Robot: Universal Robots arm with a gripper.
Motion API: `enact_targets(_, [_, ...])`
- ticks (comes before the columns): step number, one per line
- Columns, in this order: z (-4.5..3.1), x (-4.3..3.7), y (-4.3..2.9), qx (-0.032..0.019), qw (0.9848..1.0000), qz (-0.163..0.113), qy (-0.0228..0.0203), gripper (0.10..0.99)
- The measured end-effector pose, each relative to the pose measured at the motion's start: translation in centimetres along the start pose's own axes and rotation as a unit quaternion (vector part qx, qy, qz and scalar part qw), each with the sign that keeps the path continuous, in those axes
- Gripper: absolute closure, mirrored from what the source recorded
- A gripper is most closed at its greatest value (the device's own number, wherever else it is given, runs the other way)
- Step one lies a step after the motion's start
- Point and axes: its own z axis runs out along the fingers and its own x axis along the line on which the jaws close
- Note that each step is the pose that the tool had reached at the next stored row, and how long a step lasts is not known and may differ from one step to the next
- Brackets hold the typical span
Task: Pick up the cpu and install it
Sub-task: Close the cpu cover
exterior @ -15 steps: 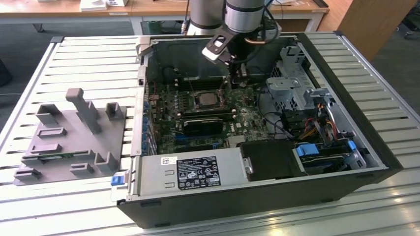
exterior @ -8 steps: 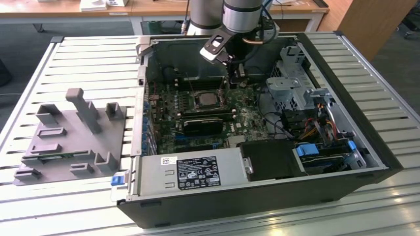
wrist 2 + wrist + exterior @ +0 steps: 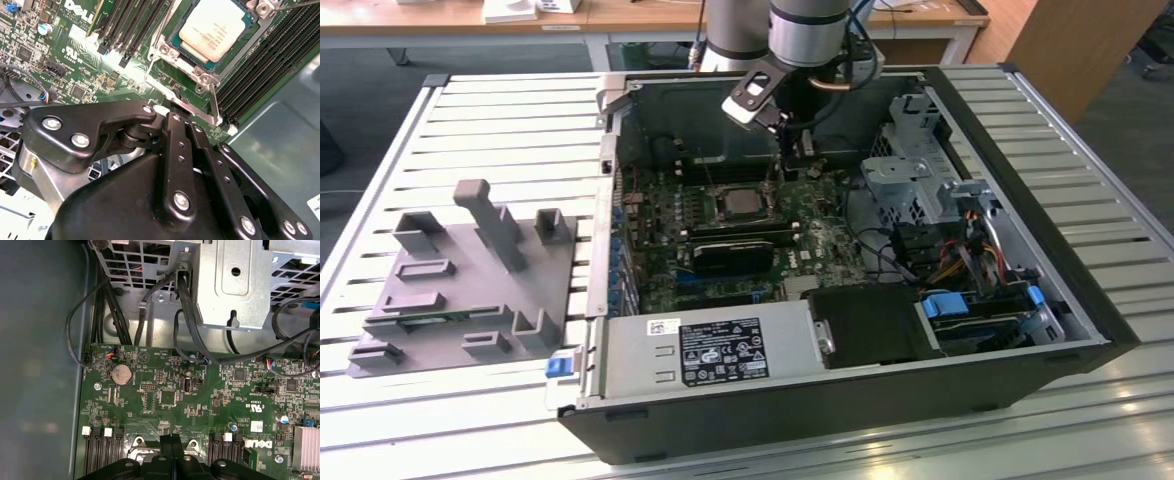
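Observation:
The cpu (image 3: 744,203) is a silvery square chip lying flat in the motherboard socket inside the open computer case (image 3: 1067,250). In the second wrist view the cpu (image 3: 215,27) sits inside a metal socket frame (image 3: 165,50), and a thin metal lever (image 3: 214,102) stands at the frame's edge. My gripper (image 3: 783,176) hangs just beside the socket, its black fingers (image 3: 176,125) pressed together with nothing between them. In the first wrist view the gripper (image 3: 171,438) points down at the socket's edge, shut.
Grey plastic fixture blocks (image 3: 467,270) stand on the slatted table at the exterior view's left. Inside the case are memory slots (image 3: 270,60), a black card (image 3: 740,250), a power supply (image 3: 707,350), a drive cage (image 3: 921,160), loose cables (image 3: 185,315) and a coin battery (image 3: 121,374).

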Motion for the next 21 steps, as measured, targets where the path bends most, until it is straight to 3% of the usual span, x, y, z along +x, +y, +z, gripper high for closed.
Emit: enact_targets(21, [0.13,0.06,-0.96,0.0000,1.0000,0.000,0.0000,0.980])
